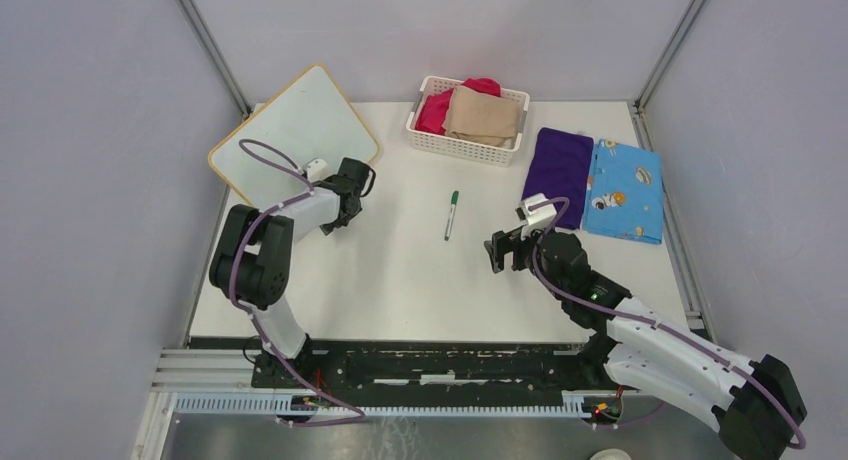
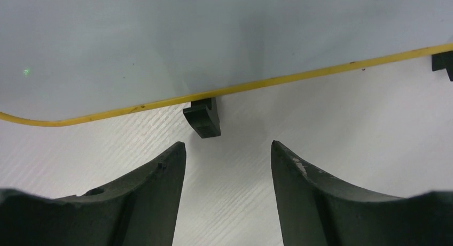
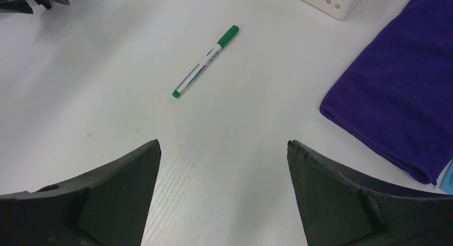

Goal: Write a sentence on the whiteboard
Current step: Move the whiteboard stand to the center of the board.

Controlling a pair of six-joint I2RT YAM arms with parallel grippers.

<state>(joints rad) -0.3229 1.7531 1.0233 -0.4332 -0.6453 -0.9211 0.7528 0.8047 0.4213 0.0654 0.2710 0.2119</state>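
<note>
The whiteboard (image 1: 290, 130) with its yellow-orange frame stands at the table's back left, its face blank; no sentence shows on it. In the left wrist view its yellow edge (image 2: 240, 87) and a black foot (image 2: 203, 116) are close ahead. My left gripper (image 1: 352, 195) is open and empty just right of the board's lower corner; it also shows in the left wrist view (image 2: 228, 145). A green marker (image 1: 452, 214) lies capped on the table centre, also in the right wrist view (image 3: 205, 60). My right gripper (image 1: 508, 252) is open and empty, right of and nearer than the marker.
A white slotted basket (image 1: 466, 145) holding red and tan cloths stands at the back. A purple cloth (image 1: 556, 162) and a blue patterned cloth (image 1: 624, 190) lie at the back right. The purple cloth (image 3: 395, 85) lies right of my right gripper.
</note>
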